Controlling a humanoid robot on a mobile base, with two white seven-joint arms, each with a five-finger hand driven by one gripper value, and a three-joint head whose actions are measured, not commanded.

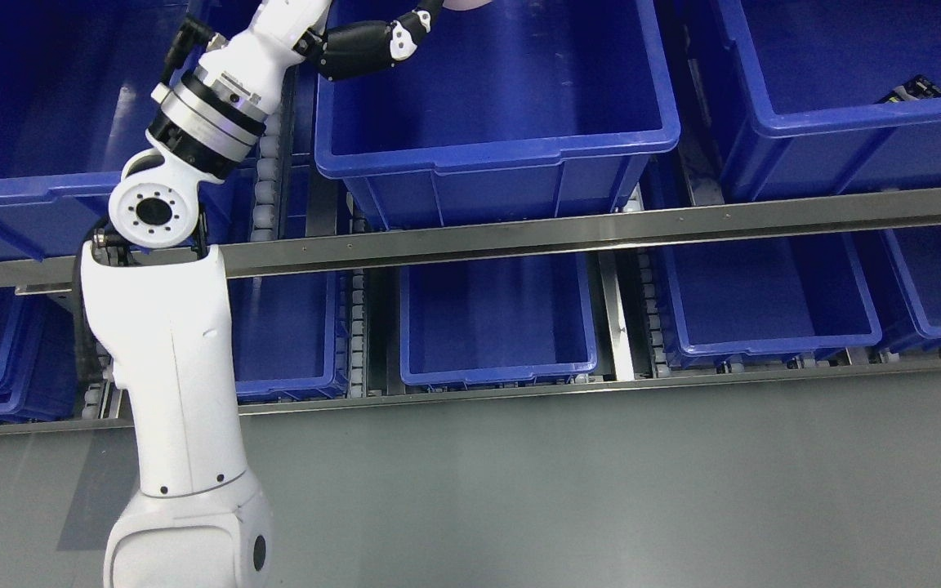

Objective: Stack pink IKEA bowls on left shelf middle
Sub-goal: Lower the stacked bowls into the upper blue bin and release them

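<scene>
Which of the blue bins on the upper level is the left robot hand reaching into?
The middle upper bin: the left robot hand extends over its interior near the top edge, unlike its neighbours.

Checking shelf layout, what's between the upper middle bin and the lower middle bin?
In the head view, a metal rail runs across between the upper middle bin and the lower middle bin.

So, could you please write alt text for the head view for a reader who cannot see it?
The robot's left arm reaches up from the lower left into the middle blue bin on the upper shelf level, its hand at the picture's top edge beside a pale pink object. More blue bins sit below.
</scene>
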